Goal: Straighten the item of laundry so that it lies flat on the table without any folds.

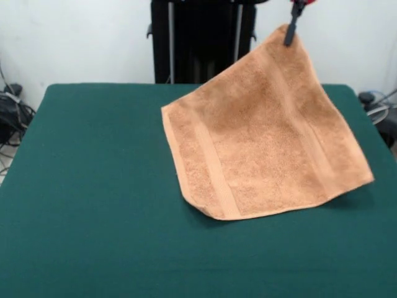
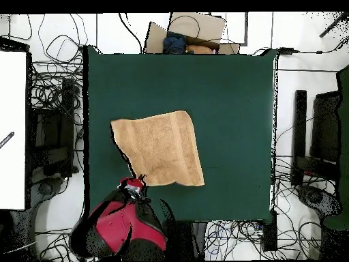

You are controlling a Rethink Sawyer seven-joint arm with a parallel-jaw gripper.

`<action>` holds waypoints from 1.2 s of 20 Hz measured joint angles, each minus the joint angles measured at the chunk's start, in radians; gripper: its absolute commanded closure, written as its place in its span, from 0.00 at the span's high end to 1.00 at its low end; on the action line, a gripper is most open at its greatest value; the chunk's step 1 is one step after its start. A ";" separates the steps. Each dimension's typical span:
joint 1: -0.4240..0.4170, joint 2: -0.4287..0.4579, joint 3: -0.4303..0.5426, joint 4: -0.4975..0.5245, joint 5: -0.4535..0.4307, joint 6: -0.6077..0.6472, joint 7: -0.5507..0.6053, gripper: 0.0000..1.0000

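Cables [image 2: 56,102] tangle on the floor along both sides of the green counter [image 1: 93,186], and a cardboard box [image 2: 194,31] sits beyond its far end; nothing else lies on the cloth surface. The orange-tan towel [image 1: 267,136] hangs slanted from one raised corner, its lower edge resting on the counter. The gripper [image 1: 290,34] has its dark fingers [image 1: 291,28] pinching that top corner. The arm [image 2: 123,222] is cut off at the front view's top edge.
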 measured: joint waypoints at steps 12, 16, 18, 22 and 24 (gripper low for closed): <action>0.280 0.173 -0.184 -0.026 0.029 -0.067 0.118 0.00; 0.343 0.229 -0.223 -0.037 0.063 -0.068 0.153 0.00; 0.349 0.238 -0.227 -0.038 0.068 -0.069 0.157 0.00; 0.371 0.274 -0.253 -0.045 0.088 -0.084 0.165 0.00; 0.384 0.297 -0.271 -0.047 0.100 -0.098 0.165 0.00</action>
